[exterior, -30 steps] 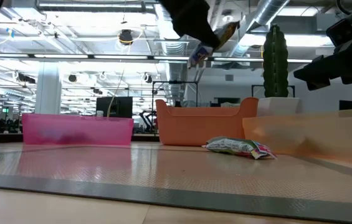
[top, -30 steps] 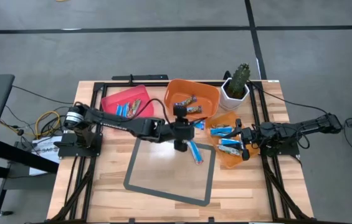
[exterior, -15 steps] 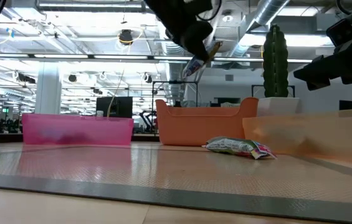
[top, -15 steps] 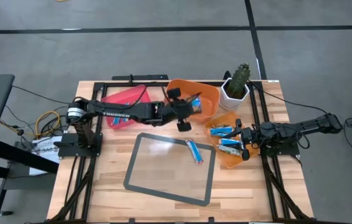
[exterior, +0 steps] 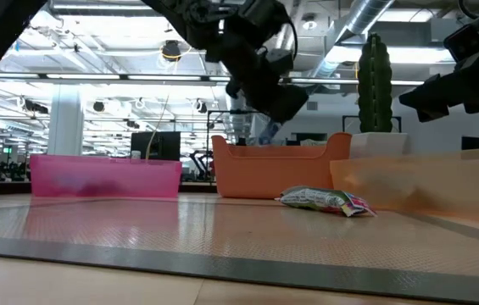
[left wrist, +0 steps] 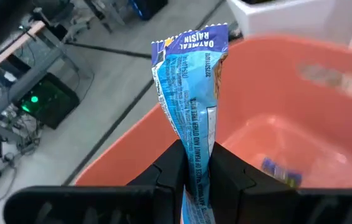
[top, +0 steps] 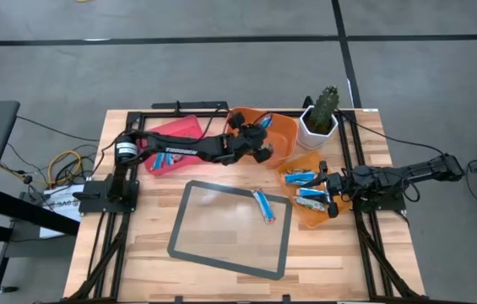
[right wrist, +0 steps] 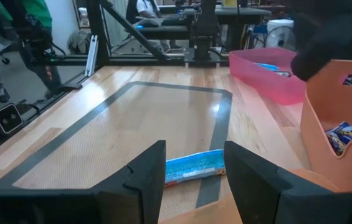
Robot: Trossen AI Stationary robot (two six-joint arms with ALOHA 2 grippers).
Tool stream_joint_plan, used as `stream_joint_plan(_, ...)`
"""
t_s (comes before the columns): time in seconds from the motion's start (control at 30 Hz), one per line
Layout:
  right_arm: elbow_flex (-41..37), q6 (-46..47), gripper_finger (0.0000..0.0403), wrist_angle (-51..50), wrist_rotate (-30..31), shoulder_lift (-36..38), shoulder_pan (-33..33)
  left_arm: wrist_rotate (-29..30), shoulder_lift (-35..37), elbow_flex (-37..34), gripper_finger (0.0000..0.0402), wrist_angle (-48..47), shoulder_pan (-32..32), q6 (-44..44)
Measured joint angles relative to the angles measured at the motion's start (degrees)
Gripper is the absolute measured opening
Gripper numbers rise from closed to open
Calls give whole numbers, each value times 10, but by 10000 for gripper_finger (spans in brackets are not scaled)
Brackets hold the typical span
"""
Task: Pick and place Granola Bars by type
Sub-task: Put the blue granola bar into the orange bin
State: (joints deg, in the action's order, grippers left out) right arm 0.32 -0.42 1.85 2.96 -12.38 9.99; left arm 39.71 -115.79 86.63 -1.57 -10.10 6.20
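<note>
My left gripper [top: 256, 142] hangs over the orange bin [top: 284, 127], shut on a blue "Oatmeal Raisin" granola bar [left wrist: 191, 99]. In the left wrist view another bar [left wrist: 280, 173] lies on the bin's floor. A blue bar [top: 263, 205] lies flat on the grey-framed mat [top: 221, 232]; it also shows in the right wrist view [right wrist: 194, 167] and the low view [exterior: 324, 201]. My right gripper [top: 329, 191] waits open at the table's right, over the pale orange tray [top: 310, 213] that holds several blue bars [top: 304, 178]. My left gripper pinches the blue bar at its lower part [left wrist: 195, 163] between the two fingers [left wrist: 172, 165]. The bar stands out past the fingertips with its crimped free end [left wrist: 191, 42] clear of everything. It is lifted clear above the orange bin.
A red bin [top: 166, 135] with blue bars sits left of the orange bin. A potted cactus [top: 321, 114] stands at the far right, close to the orange bin. A black frame rims the table. Bare mat lies left of the lone bar.
My left gripper has carried the blue bar from above the mat's far edge toward the table's far side and now hangs over the orange bin, tipping as it went. It has stayed shut on the bar. My right arm has kept still.
</note>
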Motion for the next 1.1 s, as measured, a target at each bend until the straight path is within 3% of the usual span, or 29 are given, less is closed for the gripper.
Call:
stream_joint_plan(0.33,0,0,154,-1,0,0,0,-32,-20,1,47,-63,-41,-86)
stream_joint_plan(0.77,0,0,154,-1,0,0,0,-95,-25,1,49,-115,-59,-118)
stream_joint_plan(1.1,0,0,154,-1,0,0,0,-110,-25,1,108,-114,-59,-128)
